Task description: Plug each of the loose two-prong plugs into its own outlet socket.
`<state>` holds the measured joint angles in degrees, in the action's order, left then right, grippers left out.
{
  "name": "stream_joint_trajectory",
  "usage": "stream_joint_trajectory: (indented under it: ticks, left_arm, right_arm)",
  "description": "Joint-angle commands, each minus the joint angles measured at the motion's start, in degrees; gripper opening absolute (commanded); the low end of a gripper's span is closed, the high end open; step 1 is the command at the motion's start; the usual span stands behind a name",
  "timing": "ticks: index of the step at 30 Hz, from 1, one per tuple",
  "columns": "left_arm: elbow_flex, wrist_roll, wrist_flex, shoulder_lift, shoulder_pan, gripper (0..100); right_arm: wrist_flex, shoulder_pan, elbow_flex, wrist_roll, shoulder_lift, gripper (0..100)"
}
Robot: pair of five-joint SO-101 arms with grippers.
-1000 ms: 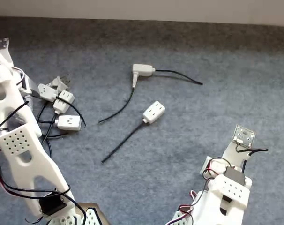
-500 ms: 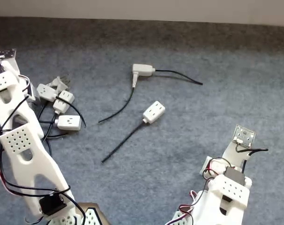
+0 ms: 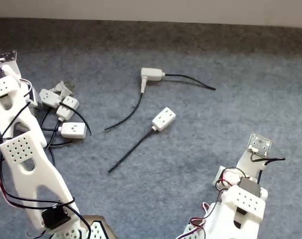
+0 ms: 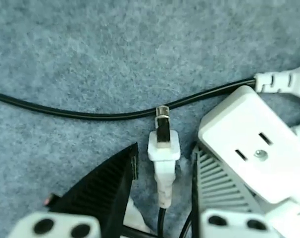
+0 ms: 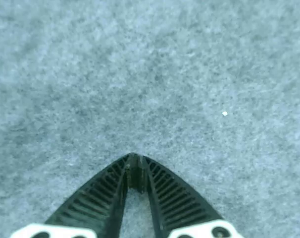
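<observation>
Far left, four white connectors point(image 3: 67, 107) in one tangle; centre, one joined pair point(image 3: 151, 74) and one loose socket point(image 3: 164, 118). Over the tangle the left gripper point(image 4: 165, 151), arm stretched forward, spread around one two-prong plug point(image 4: 163, 145) (not pinching it). Near right the right gripper point(image 5: 135, 171), arm folded, pressed together above grey carpet point(image 5: 150, 74).

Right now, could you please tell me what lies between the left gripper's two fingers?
A white two-prong plug lies in the open left gripper, a gap on each side, prongs toward a black cable; the left wrist view shows it.
</observation>
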<state>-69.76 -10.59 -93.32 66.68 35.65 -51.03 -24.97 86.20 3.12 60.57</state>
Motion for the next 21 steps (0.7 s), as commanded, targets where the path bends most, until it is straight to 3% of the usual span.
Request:
stream_joint_trajectory:
  ticks: [1, 6, 15, 21]
  left_arm:
    - [-0.1, 0.4, 2.5, 0.0, -0.6, 15]
    - [-0.4, 0.4, 2.2, 2.9, -1.5, 0]
    - [-2.2, 0.2, 1.8, 4.5, -1.6, 1]
    - [-14.7, 0.1, -7.3, -1.5, -1.7, 1]
  right_arm:
    - [1.3, 0.6, -0.1, 0.6, 0.2, 0.7]
    - [1.3, 0.6, -0.1, 0.6, 0.2, 0.7]
    - [1.3, 0.5, -0.1, 0.6, 0.2, 0.7]
    - [1.3, 0.5, -0.1, 0.6, 0.2, 0.7]
